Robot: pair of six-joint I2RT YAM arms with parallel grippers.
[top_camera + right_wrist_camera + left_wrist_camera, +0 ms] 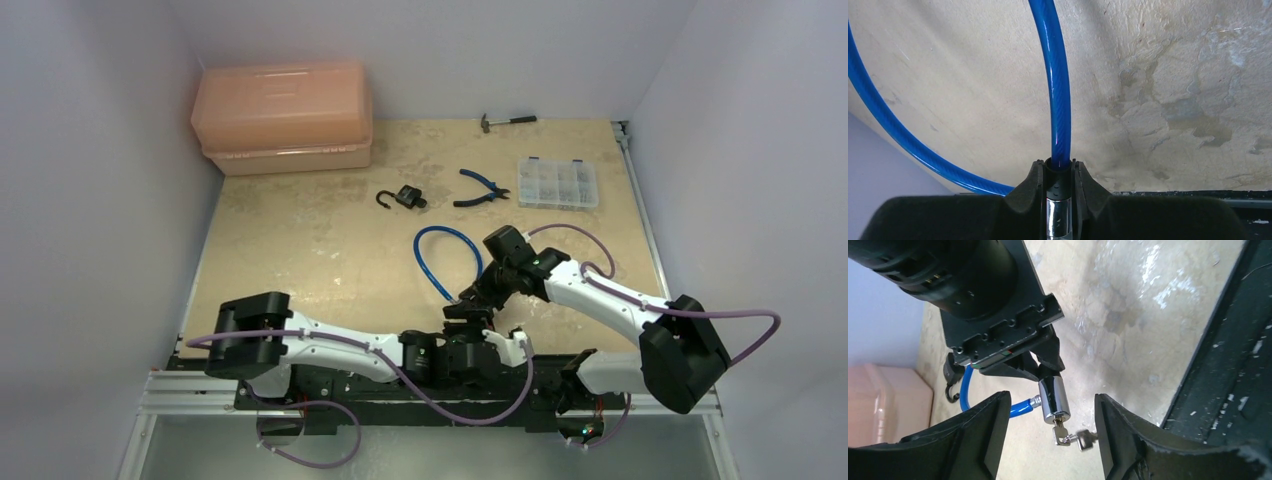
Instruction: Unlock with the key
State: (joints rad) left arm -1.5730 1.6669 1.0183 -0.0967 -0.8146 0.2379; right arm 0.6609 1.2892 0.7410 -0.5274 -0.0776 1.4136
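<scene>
Top external, mottled beige table (pixel 300 230), white walls (pixel 90 150), left pincer (pixel 1052 407) spread, right pincer (pixel 1058 170) pinching chrome cable lock (pixel 1058 220).

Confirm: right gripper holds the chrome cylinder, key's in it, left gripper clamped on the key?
Wrong on the left gripper: it is open, fingers standing apart either side of the key, per the left wrist view. Right gripper does hold the cylinder, key inserted.

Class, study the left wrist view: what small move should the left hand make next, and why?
Probably close the left hand on the key and turn it. The key sits in the chrome lock barrel, gripped by the right hand; the left fingers stand open either side of it, and the blue cable end is seated in the barrel.
</scene>
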